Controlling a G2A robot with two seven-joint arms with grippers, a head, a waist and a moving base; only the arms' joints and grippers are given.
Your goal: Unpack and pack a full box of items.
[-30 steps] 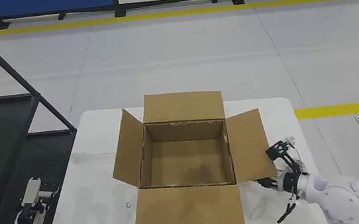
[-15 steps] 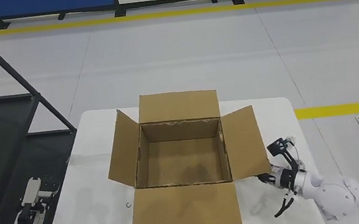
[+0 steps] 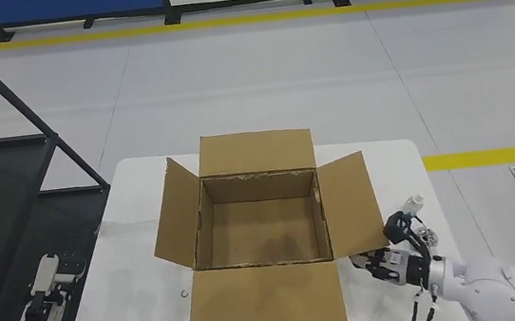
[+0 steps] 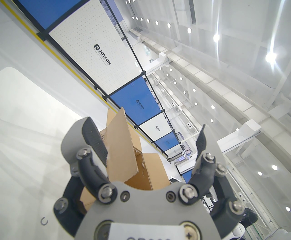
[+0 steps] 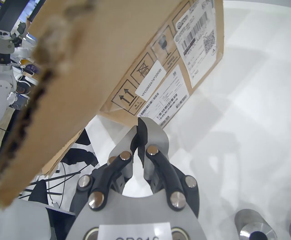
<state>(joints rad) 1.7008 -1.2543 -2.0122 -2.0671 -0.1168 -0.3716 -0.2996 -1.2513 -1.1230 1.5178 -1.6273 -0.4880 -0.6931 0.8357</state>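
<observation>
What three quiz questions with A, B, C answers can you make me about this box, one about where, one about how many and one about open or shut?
1. Where does the cardboard box stand?
A on the floor
B on the white table
C on a black rack

2. How many flaps of the box are folded open?
A two
B three
C four

3. How is the left pincer?
A open
B shut
C shut on a bottle

Answers:
1 B, the top view shows the box resting on the white tabletop.
2 C, one flap folds out from each of its four sides.
3 A, its jaws stand wide apart in the left wrist view.
</observation>
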